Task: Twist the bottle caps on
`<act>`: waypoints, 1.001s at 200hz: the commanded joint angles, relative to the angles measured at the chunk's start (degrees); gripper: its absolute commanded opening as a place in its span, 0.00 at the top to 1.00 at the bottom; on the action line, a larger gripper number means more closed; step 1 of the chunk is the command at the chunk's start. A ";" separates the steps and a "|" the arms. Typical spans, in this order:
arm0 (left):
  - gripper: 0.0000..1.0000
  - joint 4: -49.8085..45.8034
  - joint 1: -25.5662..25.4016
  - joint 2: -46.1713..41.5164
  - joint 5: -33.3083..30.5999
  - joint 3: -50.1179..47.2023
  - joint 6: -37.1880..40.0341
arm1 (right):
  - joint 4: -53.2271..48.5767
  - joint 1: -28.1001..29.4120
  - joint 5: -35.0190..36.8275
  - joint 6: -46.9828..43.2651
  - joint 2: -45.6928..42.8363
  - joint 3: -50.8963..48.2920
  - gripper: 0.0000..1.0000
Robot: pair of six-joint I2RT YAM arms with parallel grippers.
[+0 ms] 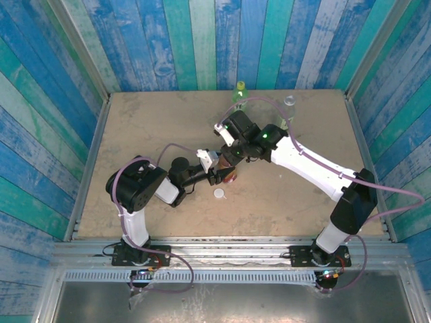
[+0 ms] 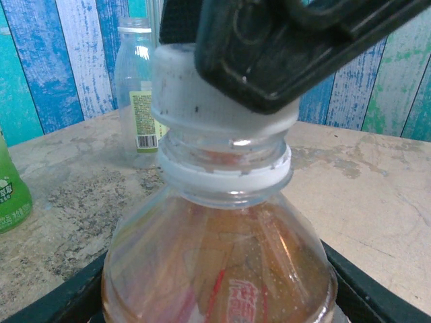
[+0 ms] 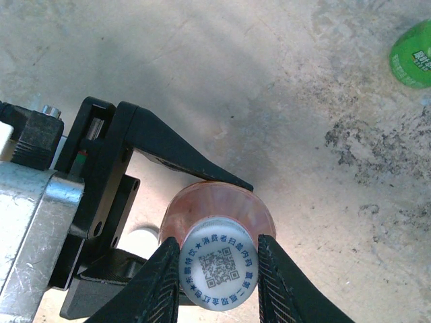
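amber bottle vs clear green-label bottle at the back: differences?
The amber bottle holds amber liquid; the clear bottle looks empty.
The amber bottle is clamped in the left gripper; the clear bottle stands free at the back.
The amber bottle wears a white cap, pinched by the right gripper; the clear bottle's neck looks bare.
Both are upright.

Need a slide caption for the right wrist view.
Right gripper pinches the white cap on the amber bottle while left gripper clamps its body.

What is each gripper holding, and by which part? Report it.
Right gripper pinches the white cap by its sides, on the amber bottle's neck; left gripper clamps that bottle's body.
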 commanded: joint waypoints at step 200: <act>0.43 -4.35 -0.31 0.86 2.10 -0.79 0.89 | 4.53 -0.01 0.92 0.78 -5.32 -4.96 0.41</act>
